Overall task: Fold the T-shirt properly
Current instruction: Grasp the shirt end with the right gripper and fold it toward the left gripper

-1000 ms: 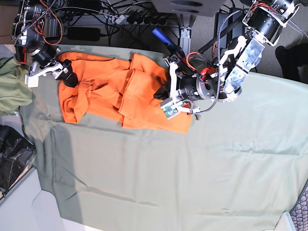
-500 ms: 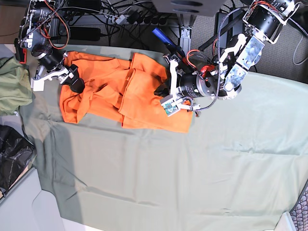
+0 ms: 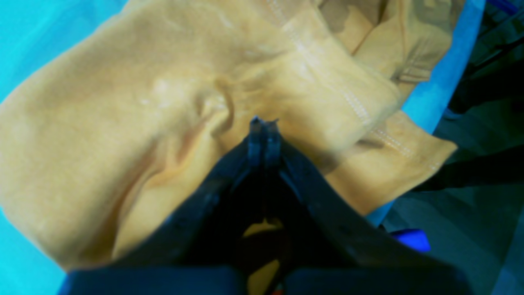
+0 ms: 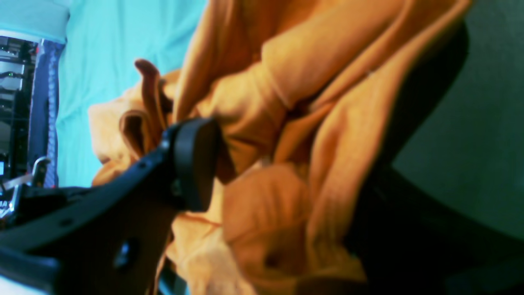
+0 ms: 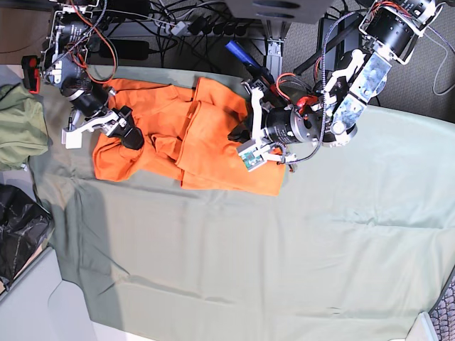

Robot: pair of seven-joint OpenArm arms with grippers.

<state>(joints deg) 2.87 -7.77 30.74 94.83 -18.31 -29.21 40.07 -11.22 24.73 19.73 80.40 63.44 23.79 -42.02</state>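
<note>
The orange T-shirt (image 5: 185, 135) lies crumpled at the back of the table, its right half folded flat. My right gripper (image 5: 128, 132) is at the shirt's left part. In the right wrist view this gripper (image 4: 323, 94) stands open, its jaws wide apart, and bunched orange T-shirt (image 4: 270, 164) fabric fills the gap and touches the left pad (image 4: 195, 164). My left gripper (image 5: 236, 135) rests on the shirt's right half. In the left wrist view this gripper (image 3: 264, 125) is shut, tips together over the T-shirt (image 3: 135, 123); no fabric shows between them.
A pale sage green cloth (image 5: 249, 249) covers the table. An olive-green bunched garment (image 5: 18, 128) lies at the left edge, with a black bag (image 5: 18, 238) below it. Cables and power strips (image 5: 142, 28) run behind the table's far edge.
My right gripper has moved right and towards the front across the shirt's left part, bunching the fabric rightwards. The left arm has hardly moved.
</note>
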